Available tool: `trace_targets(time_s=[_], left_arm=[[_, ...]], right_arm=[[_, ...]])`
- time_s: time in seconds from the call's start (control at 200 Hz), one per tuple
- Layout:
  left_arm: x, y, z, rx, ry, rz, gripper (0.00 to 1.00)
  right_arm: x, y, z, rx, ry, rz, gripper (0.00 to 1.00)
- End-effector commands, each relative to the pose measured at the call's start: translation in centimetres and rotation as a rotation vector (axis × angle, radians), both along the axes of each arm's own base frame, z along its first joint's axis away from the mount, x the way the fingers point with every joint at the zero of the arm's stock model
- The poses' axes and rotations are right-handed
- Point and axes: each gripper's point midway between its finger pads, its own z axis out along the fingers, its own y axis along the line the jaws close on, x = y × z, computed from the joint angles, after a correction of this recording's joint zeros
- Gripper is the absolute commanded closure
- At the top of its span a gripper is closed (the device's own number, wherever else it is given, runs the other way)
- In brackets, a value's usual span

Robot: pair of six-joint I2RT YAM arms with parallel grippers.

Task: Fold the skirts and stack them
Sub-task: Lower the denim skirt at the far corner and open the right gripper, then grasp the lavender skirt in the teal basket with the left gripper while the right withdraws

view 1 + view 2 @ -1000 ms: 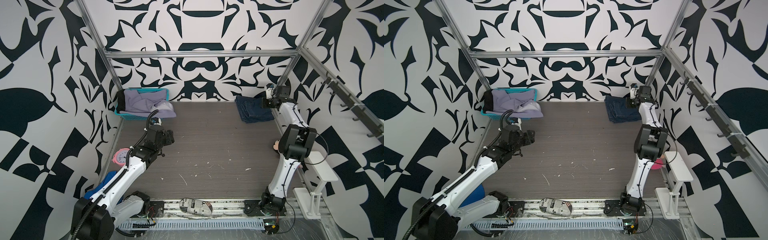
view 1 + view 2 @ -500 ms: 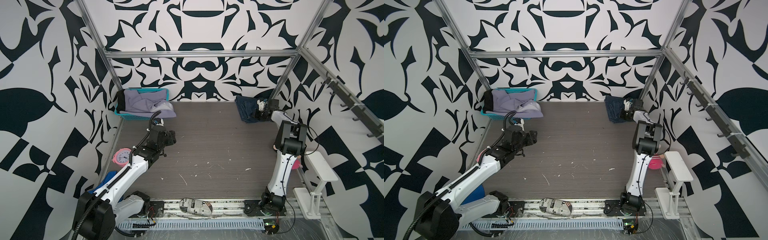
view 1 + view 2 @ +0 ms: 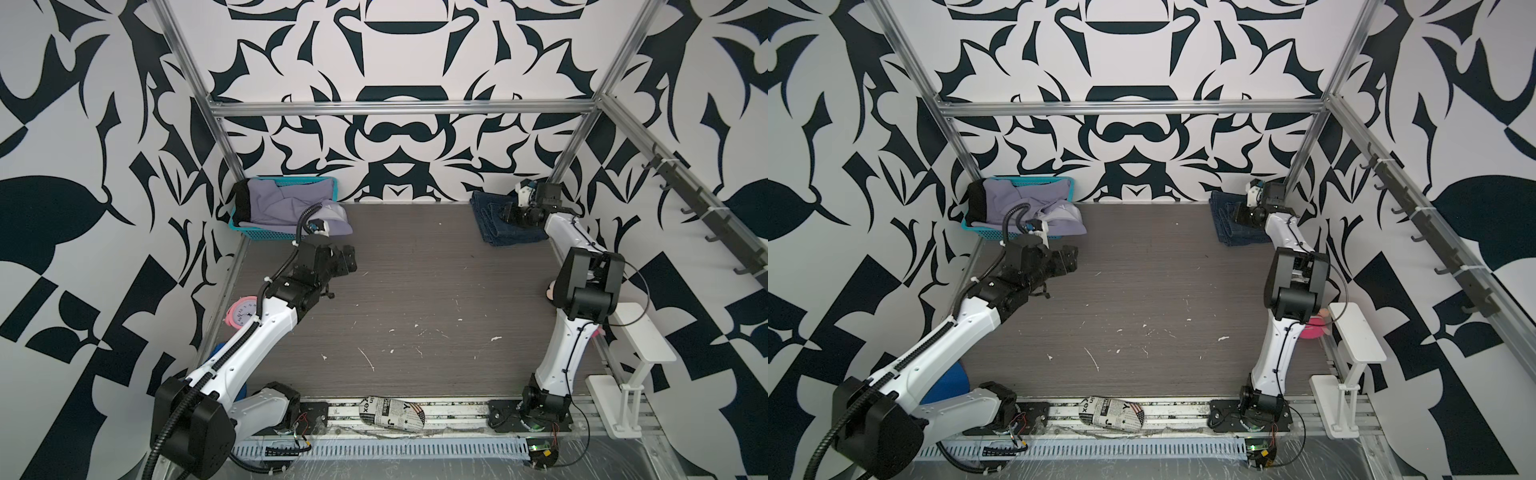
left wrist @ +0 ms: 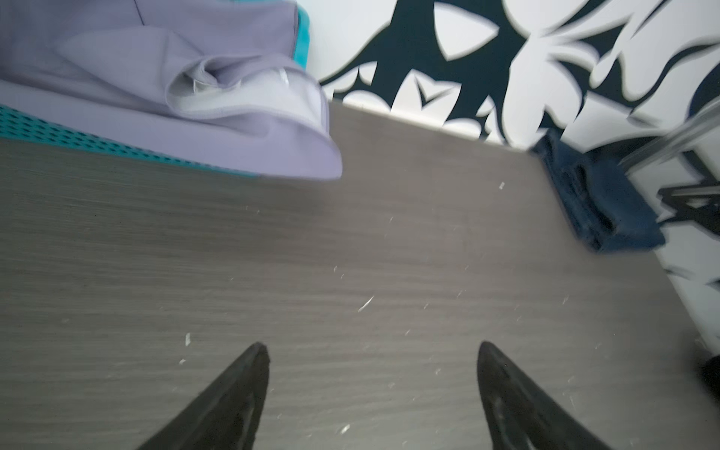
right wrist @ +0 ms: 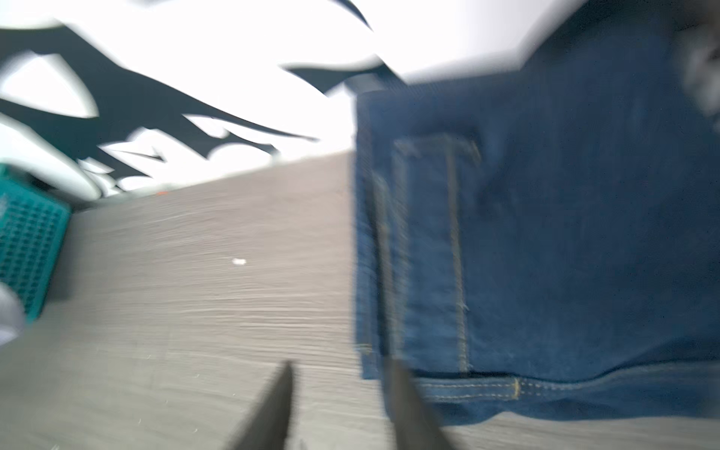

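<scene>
Folded flat in the back right corner lies the dark blue denim skirt. My right gripper hovers low at its edge, open, with bare table between the fingers and one finger over the skirt's corner. The pale lavender skirt spills out of the teal basket, beside the black skirt. My left gripper stands wide open and empty over the table, just in front of the basket.
A pink clock and a blue cloth lie along the left edge under my left arm. The newspaper-print bundle rests on the front rail. A white stand and a pink object sit at the right edge.
My right gripper has swung down from beside the back corner post to the denim skirt's edge and its jaws have parted. The left gripper has opened wider and edged toward the basket.
</scene>
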Motion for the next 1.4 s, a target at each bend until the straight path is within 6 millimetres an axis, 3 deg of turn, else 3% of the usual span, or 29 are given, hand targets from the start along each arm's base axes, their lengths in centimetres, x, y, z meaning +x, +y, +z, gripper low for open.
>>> trace_targets(time_s=[0.0,0.02,0.085,0.25,0.35,0.425,0.55,0.745,0.935,1.1,1.18,1.395], left_arm=[[1.8,1.4,1.8,0.006,0.036,0.024,0.0],[2.6,1.7,1.0,0.02,0.07,0.036,0.0],[4.4,3.0,0.9,0.039,0.107,0.068,0.0],[8.5,6.7,-0.6,0.057,0.207,0.155,0.03],[10.1,8.7,-1.6,0.059,0.237,0.202,0.04],[10.9,10.1,-2.5,0.067,0.264,0.233,0.04],[12.5,11.7,-4.9,0.071,0.318,0.256,0.04],[16.0,11.1,-7.7,0.104,0.359,0.18,0.08],[18.0,10.9,-11.0,0.125,0.392,0.154,0.08],[19.3,11.0,-12.1,0.161,0.392,0.136,0.14],[19.7,11.0,-12.3,0.173,0.384,0.132,0.26],[20.8,11.4,-12.3,0.207,0.346,0.121,0.8]], right_arm=[[-1.6,5.8,7.4,-0.064,-0.142,0.078,0.0],[-2.1,6.9,7.8,-0.073,-0.149,0.094,0.0],[-3.6,10.9,8.9,-0.081,-0.187,0.159,0.0],[-8.3,19.3,9.3,0.013,-0.291,0.229,0.02],[-11.4,22.8,8.5,0.07,-0.331,0.291,0.04],[-13.4,24.3,7.6,0.074,-0.347,0.337,0.04],[-15.1,25.0,6.4,0.085,-0.334,0.393,0.04],[-16.5,25.0,5.2,0.071,-0.295,0.43,0.05],[-17.0,25.3,4.8,0.088,-0.297,0.453,0.05],[-17.2,25.6,4.7,0.11,-0.298,0.467,0.05],[-17.2,25.7,4.9,0.113,-0.305,0.47,0.05],[-17.2,25.6,5.1,0.115,-0.306,0.472,0.05]])
